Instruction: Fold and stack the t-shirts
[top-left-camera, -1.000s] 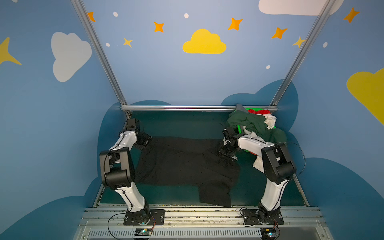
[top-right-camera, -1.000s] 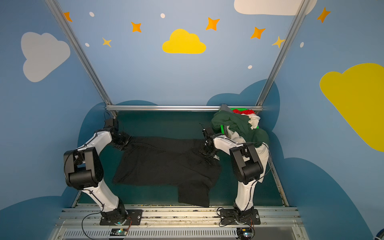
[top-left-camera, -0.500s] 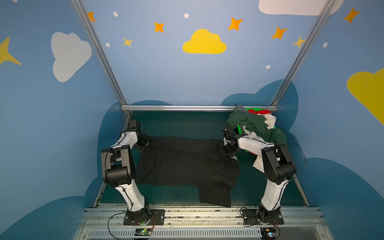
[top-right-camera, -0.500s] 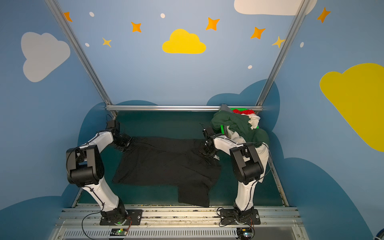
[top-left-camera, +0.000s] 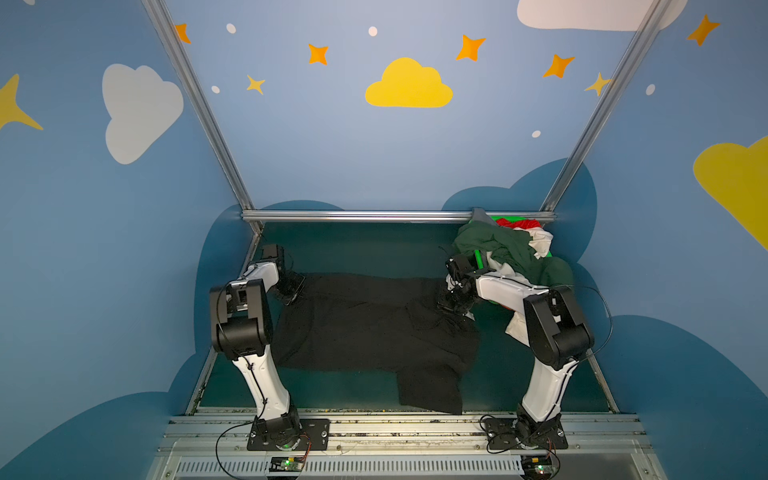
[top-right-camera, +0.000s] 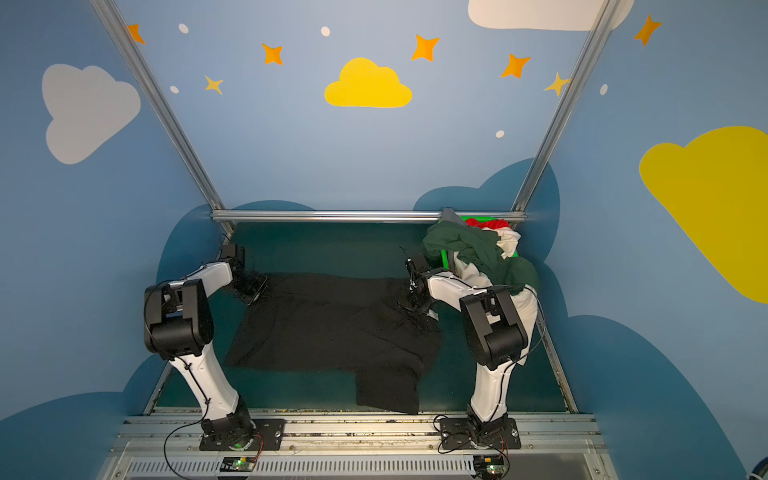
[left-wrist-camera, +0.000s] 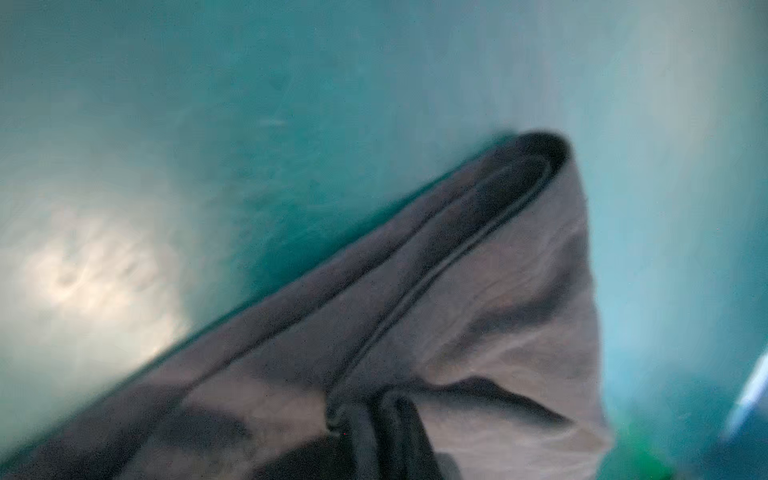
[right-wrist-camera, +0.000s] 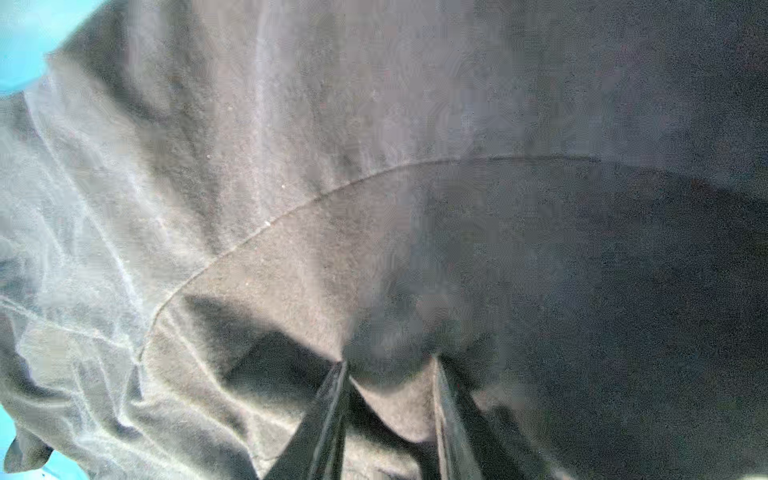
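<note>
A large black t-shirt (top-left-camera: 365, 328) (top-right-camera: 332, 328) lies spread on the teal table (top-left-camera: 353, 249), one sleeve towards the front edge. My left gripper (top-left-camera: 292, 287) (top-right-camera: 253, 286) is at its far left corner. In the left wrist view the jaws (left-wrist-camera: 376, 419) are shut on a fold of the hem of the black t-shirt (left-wrist-camera: 478, 311). My right gripper (top-left-camera: 453, 301) (top-right-camera: 411, 305) is at the far right corner. In the right wrist view its fingers (right-wrist-camera: 388, 370) stand apart, tips pressed on the black cloth (right-wrist-camera: 374, 166). Dark green (top-left-camera: 503, 245), white (top-left-camera: 540, 241) and red (top-left-camera: 515, 223) t-shirts are heaped at the back right.
The heap lies over a bright green basket (top-left-camera: 480, 259) in the back right corner, close behind my right arm. A metal rail (top-left-camera: 374, 216) bounds the table at the back and the base rail (top-left-camera: 395, 424) at the front. Blue walls close in both sides.
My left gripper has closed on the shirt's far left corner, and that arm's elbow has shifted slightly. The right arm and the shirt have barely moved.
</note>
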